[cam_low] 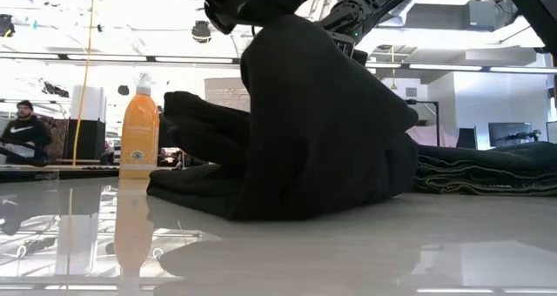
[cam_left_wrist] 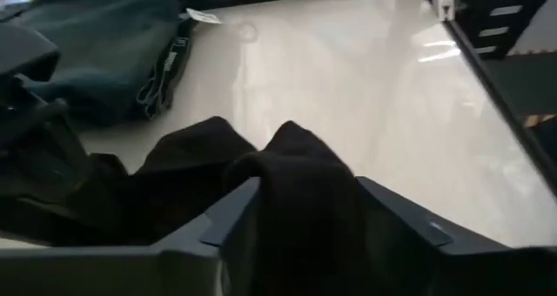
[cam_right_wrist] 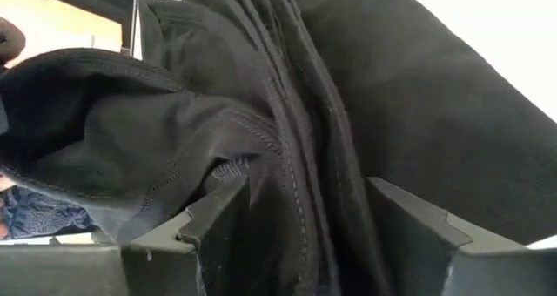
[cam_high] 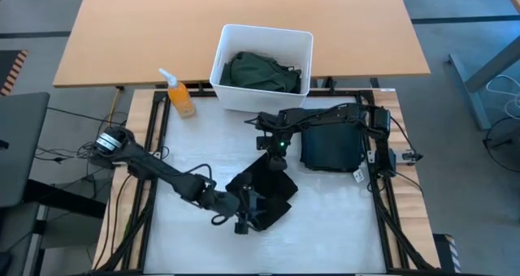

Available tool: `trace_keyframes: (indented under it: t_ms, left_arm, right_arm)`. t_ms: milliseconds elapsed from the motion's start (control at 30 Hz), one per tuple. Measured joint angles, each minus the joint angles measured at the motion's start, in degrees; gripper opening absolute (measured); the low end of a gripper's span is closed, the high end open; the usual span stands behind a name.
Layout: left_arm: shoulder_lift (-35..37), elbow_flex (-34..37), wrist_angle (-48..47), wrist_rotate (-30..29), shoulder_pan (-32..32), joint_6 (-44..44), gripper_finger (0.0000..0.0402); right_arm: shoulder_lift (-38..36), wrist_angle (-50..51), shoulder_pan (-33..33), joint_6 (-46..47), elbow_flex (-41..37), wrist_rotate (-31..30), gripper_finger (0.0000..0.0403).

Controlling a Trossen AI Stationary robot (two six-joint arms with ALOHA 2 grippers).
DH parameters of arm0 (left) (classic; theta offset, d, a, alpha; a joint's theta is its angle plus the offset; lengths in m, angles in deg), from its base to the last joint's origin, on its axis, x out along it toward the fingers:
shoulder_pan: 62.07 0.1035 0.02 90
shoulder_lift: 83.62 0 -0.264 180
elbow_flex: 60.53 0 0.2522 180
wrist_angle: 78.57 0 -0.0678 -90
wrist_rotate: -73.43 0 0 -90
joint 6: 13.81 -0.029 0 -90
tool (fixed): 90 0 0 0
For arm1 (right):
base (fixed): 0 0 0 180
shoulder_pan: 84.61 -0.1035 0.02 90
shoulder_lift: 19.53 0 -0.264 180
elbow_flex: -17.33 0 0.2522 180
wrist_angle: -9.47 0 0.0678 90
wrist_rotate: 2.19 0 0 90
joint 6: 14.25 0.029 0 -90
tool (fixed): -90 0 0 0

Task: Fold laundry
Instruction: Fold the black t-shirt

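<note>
A black garment (cam_high: 268,191) lies bunched in the middle of the table, and its near end is raised like a tent (cam_low: 322,131). My right gripper (cam_high: 275,153) is part open at the far end. At the garment's near edge, my left gripper (cam_high: 244,213) is opening around it well above the table. A folded dark garment (cam_high: 331,146) lies flat on the table's right side. Another dark green garment (cam_high: 260,71) sits in the white bin (cam_high: 268,30). My left gripper (cam_left_wrist: 305,226) is opening around a bunched hump of the black garment's near edge (cam_left_wrist: 300,170) between its two fingers, coming in from the table's left. One layer or several, I cannot tell. The cloth around the gripper slopes down to the table. My right gripper (cam_right_wrist: 305,209) is part open around several stitched folds of the black garment's far end (cam_right_wrist: 291,148), from above. The near end is lifted, and the cloth slopes down from it to the table.
An orange bottle (cam_high: 180,96) stands at the table's far left, beside the bin. The folded garment (cam_low: 487,170) lies close to the right of the raised cloth. Bare white tabletop (cam_high: 187,243) shows along the near side and the left.
</note>
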Motion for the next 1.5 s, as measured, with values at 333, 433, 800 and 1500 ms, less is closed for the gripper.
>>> trace_keyframes:
  t_ms: [333, 433, 800, 1500]
  left_arm:
    - [0.84, 0.02, -7.42, 2.36, 2.78, 8.01, 0.0196]
    - [0.83, 0.02, -7.93, 5.97, 3.76, 9.15, 0.0184]
    - [0.72, 5.56, -16.09, 2.94, 3.44, 18.17, 0.001]
    - [0.7, 24.79, 7.96, -3.21, -6.13, 32.33, 0.0]
  right_arm:
    - [0.0, 1.1, 0.0, -3.02, 0.0, -0.14, 0.0255]
    - [0.0, 1.13, 0.0, -3.04, 0.0, -1.98, 0.0255]
    - [0.0, 3.0, 0.45, -4.25, -0.03, -5.15, 0.0255]
    - [-4.4, 7.74, -0.02, -3.75, 2.1, -21.25, 0.0255]
